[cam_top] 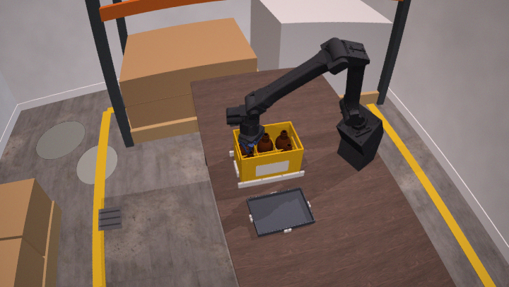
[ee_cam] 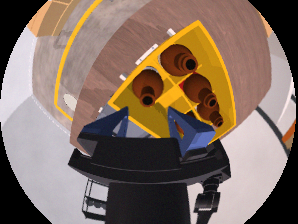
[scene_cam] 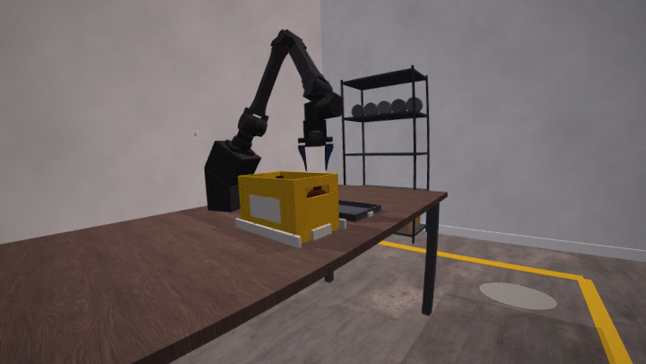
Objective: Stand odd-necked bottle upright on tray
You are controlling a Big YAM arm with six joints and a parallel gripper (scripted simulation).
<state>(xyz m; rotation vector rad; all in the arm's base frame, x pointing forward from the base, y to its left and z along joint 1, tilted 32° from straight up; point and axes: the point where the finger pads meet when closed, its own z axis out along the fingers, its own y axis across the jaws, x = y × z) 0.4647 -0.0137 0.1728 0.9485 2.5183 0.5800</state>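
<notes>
The yellow crate (cam_top: 247,172) (scene_cam: 316,217) (ee_cam: 216,62) stands on the table with brown bottles upright in it. In the wrist view one bottle (ee_cam: 146,85) stands just ahead of the fingertips, another (ee_cam: 175,59) beyond it and a third (ee_cam: 196,86) to the right. More bottles are at the right, one partly behind the right finger. I cannot tell which neck differs. My gripper (scene_cam: 316,169) (ee_cam: 148,109) is open and empty, pointing down just above the crate's rim, over its left end in the top view. The dark tray (cam_top: 281,215) (scene_cam: 357,209) holds nothing.
White strips (cam_top: 271,179) (scene_cam: 266,231) lie along the crate's base, and small white blocks (cam_top: 287,230) sit at the tray's edges. The crate's inner dividers and high walls surround the bottles. The arm's base (cam_top: 360,142) stands on the table right of the crate in the top view.
</notes>
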